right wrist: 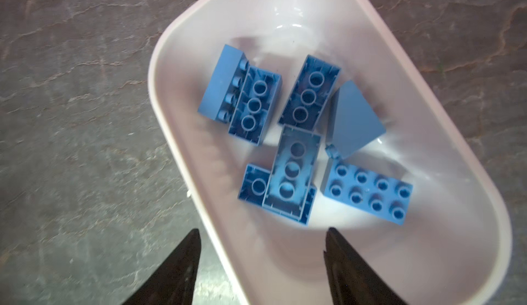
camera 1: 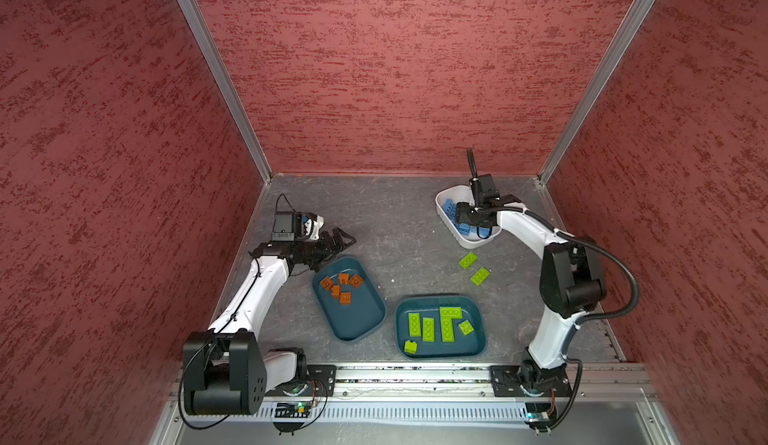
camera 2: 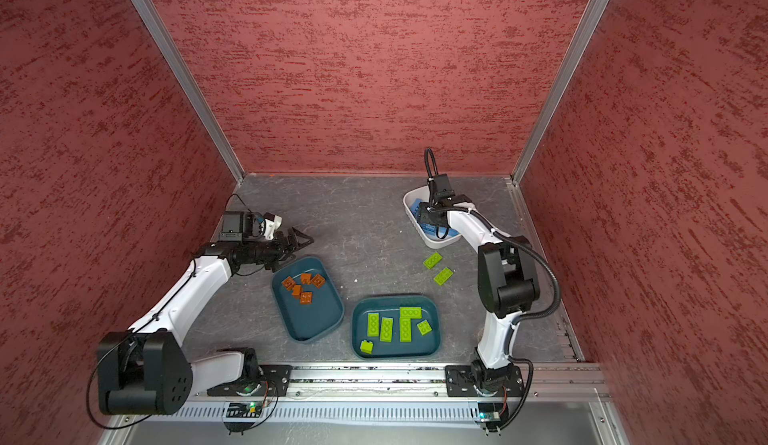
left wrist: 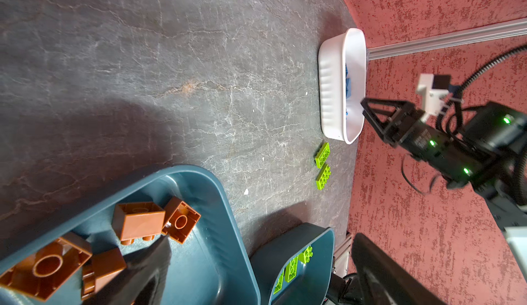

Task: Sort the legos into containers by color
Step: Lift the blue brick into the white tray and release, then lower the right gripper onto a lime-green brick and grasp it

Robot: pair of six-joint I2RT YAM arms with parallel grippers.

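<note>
The white ribbed tub (right wrist: 159, 61) at the back right has the blue bricks (right wrist: 291, 175) in a jumble, mostly upside down, 1 studs-up, plus a wedge (right wrist: 353, 118). The left teal tub (camera 1: 361, 318) holds 5 brown bricks (camera 1: 343, 277) bunched at its far end. The other teal tub (camera 1: 461, 349) has lime ones (camera 1: 428, 329) lying flat. 2 lime bricks (camera 1: 468, 260) sit loose on the surface (camera 1: 407, 231) near the white tub.

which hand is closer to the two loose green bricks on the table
Right. The right hand is over the white tub, just behind the green bricks; the left hand is across the table, by the tub of brown bricks.
</note>
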